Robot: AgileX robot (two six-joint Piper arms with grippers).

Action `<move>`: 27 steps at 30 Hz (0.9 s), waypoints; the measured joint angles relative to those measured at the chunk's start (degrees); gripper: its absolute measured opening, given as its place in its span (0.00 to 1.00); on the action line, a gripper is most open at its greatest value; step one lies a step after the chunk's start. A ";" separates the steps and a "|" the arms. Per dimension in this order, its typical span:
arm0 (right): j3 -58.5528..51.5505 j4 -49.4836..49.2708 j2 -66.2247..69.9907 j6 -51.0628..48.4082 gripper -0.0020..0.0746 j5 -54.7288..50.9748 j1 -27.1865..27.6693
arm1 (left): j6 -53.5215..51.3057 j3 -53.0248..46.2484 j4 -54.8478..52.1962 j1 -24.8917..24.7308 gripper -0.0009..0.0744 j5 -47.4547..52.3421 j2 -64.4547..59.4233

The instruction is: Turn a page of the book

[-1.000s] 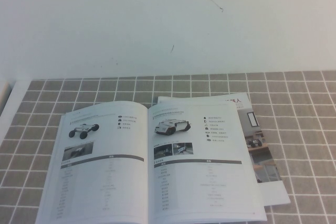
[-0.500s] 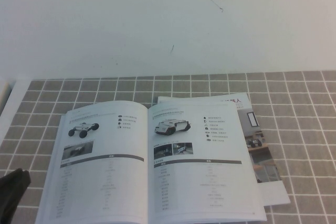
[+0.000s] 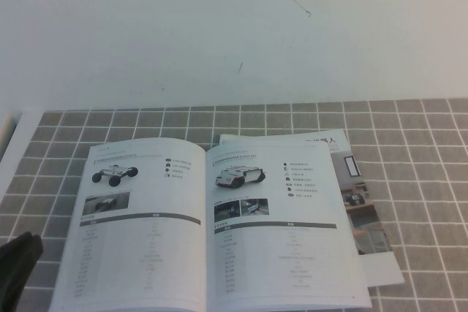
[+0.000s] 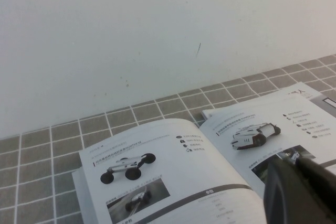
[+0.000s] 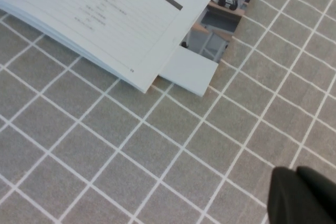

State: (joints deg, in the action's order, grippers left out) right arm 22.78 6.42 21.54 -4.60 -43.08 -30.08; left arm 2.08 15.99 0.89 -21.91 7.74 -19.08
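The book (image 3: pixel 212 231) lies open on the grey tiled mat, showing white pages with wheeled-robot photos and tables. Another booklet's photo cover (image 3: pixel 362 202) sticks out askew from under the right-hand pages. My left gripper (image 3: pixel 25 246) shows as a dark shape at the lower left edge of the high view, beside the left page's outer edge. In the left wrist view it (image 4: pixel 294 162) hovers over the book (image 4: pixel 173 177) with fingers together, empty. My right gripper (image 5: pixel 297 171) is shut and empty above bare tiles, off the book's near right corner (image 5: pixel 142 85); it is out of the high view.
The tiled mat (image 3: pixel 424 144) covers the table around the book. A plain white surface (image 3: pixel 219 34) with small dark marks lies behind it. A white strip (image 3: pixel 11 151) borders the mat on the left.
My left gripper has come into the high view at the lower left edge and stays there. The left page lies slightly flatter. The rest of the book has not moved.
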 joint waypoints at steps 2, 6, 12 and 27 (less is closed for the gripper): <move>0.00 -0.24 0.00 0.12 0.02 0.00 0.00 | 0.00 0.00 0.00 0.00 0.01 0.41 0.00; 0.00 -0.33 0.00 0.23 0.02 0.00 0.00 | 0.00 0.00 0.00 0.00 0.01 1.03 0.00; -0.27 -0.45 0.00 0.23 0.02 0.00 0.00 | 0.00 0.00 0.00 0.00 0.01 1.25 0.00; -0.27 -0.72 0.00 0.23 0.02 0.22 0.00 | -0.26 -9.66 -2.04 11.51 0.01 3.26 16.49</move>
State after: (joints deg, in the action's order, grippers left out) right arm 22.51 5.70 21.54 -4.37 -42.86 -30.08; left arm 1.82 6.33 -1.15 -10.40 11.00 -2.59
